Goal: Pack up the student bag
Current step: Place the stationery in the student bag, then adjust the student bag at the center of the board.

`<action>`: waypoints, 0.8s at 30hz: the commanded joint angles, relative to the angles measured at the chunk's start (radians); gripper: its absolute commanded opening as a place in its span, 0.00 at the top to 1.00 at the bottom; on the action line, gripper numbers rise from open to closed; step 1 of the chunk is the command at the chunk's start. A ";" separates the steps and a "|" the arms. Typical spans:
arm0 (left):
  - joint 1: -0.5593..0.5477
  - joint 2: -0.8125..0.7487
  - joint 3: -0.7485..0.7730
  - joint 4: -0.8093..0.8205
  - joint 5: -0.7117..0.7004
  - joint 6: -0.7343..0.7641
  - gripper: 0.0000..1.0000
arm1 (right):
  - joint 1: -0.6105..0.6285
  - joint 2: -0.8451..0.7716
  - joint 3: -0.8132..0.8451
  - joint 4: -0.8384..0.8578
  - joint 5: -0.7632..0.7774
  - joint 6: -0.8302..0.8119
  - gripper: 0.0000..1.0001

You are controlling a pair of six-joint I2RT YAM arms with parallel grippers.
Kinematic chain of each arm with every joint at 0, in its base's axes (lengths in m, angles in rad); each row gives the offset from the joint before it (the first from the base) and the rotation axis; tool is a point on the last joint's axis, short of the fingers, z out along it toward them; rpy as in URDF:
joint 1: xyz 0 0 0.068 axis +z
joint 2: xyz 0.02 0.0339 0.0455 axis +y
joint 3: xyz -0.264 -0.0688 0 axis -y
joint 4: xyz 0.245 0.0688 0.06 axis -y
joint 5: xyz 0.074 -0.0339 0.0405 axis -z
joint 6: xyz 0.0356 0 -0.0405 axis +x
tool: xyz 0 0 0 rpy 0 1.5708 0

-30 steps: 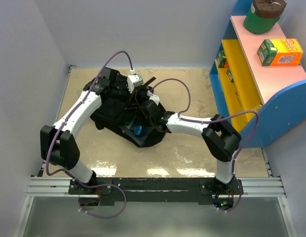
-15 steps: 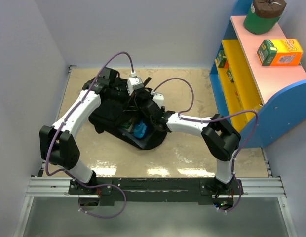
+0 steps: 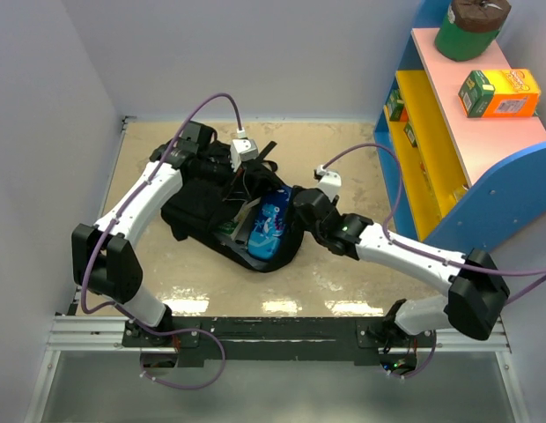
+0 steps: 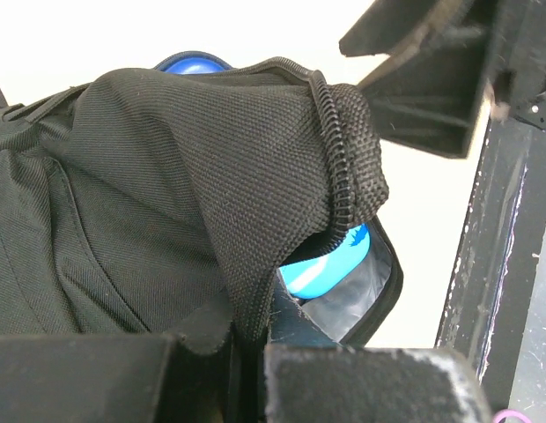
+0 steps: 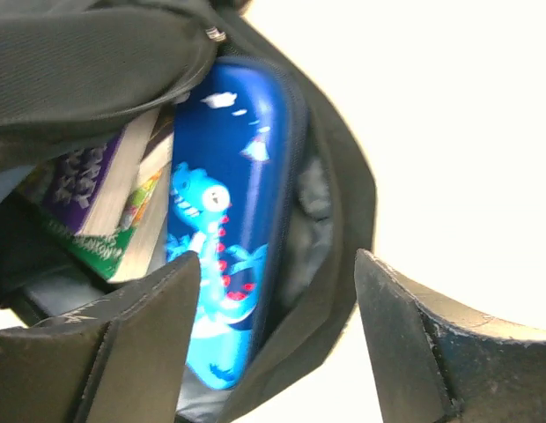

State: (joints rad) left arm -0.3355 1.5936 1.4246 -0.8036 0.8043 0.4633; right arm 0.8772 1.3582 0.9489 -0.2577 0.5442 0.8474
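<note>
- Jaws of the left gripper [image 4: 247, 352] were pinched shut on a fold of the student bag [image 4: 150, 176], and the zipper edge of that black fabric was lifted up in the middle of the left wrist view.
- Jaws of the right gripper [image 5: 273, 326] stood wide apart with nothing between them, one finger at each lower corner of the right wrist view.
- In the top view the student bag [image 3: 198, 207] lay on the table [image 3: 361, 291] left of centre, its mouth open toward the lower right.
- Inside the mouth sat a blue pencil case [image 5: 225, 220] with a cartoon dinosaur on it, lying with its broad dinosaur face up.
- Just left of the case, books [image 5: 123, 194] were stacked in the bag with their page edges showing.
- From the lower left of the top view, the left arm bent at the left edge and reached up-right to the bag's upper rim, where the left gripper [image 3: 242, 174] held it.
- From an elbow at the lower right, the right arm stretched up-left, and the right gripper [image 3: 302, 204] was just beside the pencil case [image 3: 271, 225] at the bag's right edge.
</note>
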 commanded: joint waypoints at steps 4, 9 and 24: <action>-0.007 -0.034 0.002 -0.003 0.061 -0.022 0.96 | -0.087 0.059 -0.079 0.003 0.019 -0.018 0.30; -0.007 -0.043 0.004 -0.008 0.053 -0.017 0.96 | -0.109 0.145 -0.082 0.083 -0.036 -0.031 0.35; -0.007 -0.050 -0.024 -0.002 0.047 -0.006 0.96 | -0.112 0.242 0.022 0.120 -0.132 -0.034 1.00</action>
State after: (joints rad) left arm -0.3355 1.5932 1.4014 -0.8070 0.8028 0.4637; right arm 0.7666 1.5784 0.8928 -0.1265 0.4004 0.8101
